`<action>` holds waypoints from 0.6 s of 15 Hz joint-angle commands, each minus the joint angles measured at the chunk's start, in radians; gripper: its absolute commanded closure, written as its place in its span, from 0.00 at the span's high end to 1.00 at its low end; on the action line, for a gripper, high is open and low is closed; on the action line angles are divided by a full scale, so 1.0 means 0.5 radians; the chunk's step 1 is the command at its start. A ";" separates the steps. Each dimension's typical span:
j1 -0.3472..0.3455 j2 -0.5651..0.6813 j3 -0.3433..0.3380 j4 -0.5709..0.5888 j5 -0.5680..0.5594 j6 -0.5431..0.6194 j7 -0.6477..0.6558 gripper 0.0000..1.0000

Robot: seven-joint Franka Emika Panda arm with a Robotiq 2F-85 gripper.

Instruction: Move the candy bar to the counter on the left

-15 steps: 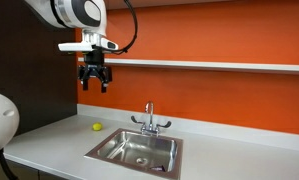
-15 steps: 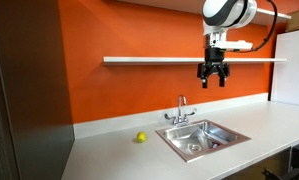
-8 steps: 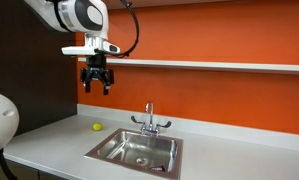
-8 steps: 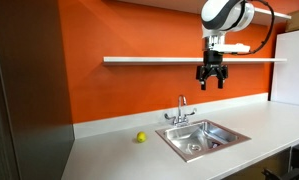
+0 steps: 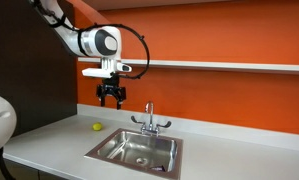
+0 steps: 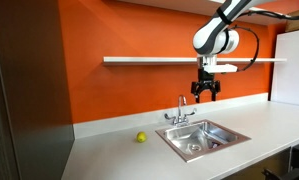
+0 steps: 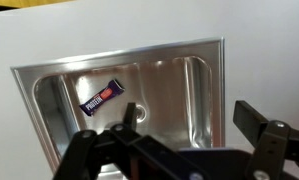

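Above sink basin, gripper hangs in mid-air, higher than faucet, fingers pointing down. Jaws spread wide in wrist view, holding nothing. Candy bar lies flat on basin floor, set diagonally, red end toward upper right of wrist view, apart from gripper. Bar shows as a small dark shape in both exterior views. Counter surrounds basin. Yellow-green ball rests on counter near orange wall, apart from basin.
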 commanded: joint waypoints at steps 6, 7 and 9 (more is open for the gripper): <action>-0.091 0.674 -0.043 0.322 -0.016 0.338 0.042 1.00; -0.095 0.737 -0.053 0.347 -0.011 0.367 0.049 1.00; -0.102 0.869 -0.068 0.399 0.000 0.425 0.053 1.00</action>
